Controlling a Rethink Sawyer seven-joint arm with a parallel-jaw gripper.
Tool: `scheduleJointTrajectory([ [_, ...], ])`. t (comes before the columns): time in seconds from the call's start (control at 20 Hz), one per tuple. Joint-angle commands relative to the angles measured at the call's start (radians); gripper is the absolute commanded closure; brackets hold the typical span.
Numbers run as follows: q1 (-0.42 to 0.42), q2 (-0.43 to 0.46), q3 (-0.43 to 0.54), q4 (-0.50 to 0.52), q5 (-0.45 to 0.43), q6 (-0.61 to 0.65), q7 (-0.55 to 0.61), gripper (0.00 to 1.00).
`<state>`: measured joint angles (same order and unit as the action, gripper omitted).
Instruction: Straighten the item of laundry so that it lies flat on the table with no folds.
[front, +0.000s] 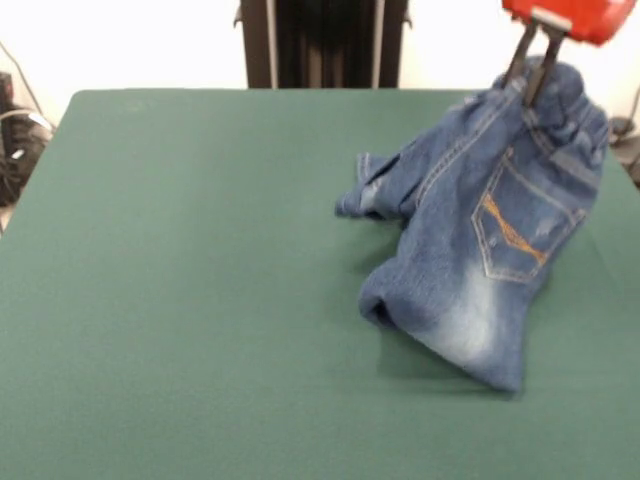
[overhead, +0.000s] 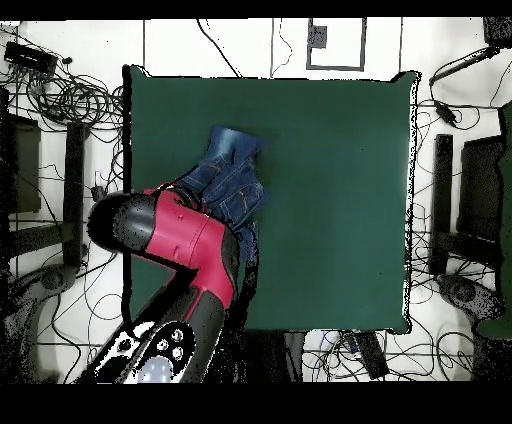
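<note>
The small blue denim jeans (front: 480, 230) hang from my gripper (front: 528, 82) at the right of the front view. Their waistband is lifted off the dark green table (front: 180, 300). A back pocket with orange stitching faces the camera, and the legs trail down onto the table, bunched and folded. My gripper is shut on the waistband, its dark fingers (front: 540, 75) pinching the cloth. In the overhead view the jeans (overhead: 232, 175) lie near the table's left side, and the red arm (overhead: 185, 240) hides the gripper.
The table (overhead: 330, 200) stretches wide to the right of the jeans in the overhead view. Cables and dark stands (overhead: 60, 95) lie on the floor around it. The robot's black pedestal (front: 320, 40) stands at the table's far edge.
</note>
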<state>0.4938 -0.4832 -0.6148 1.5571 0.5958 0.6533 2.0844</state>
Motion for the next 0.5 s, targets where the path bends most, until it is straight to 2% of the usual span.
scheduleJointTrajectory([
  [0.05, 0.056, -0.151, 0.044, 0.155, 0.028, 0.165, 0.318, 1.00],
  [0.35, 0.113, -0.235, -0.019, 0.140, 0.004, 0.311, 0.411, 1.00],
  [0.5, 0.160, -0.275, -0.099, 0.093, -0.037, 0.407, 0.454, 1.00],
])
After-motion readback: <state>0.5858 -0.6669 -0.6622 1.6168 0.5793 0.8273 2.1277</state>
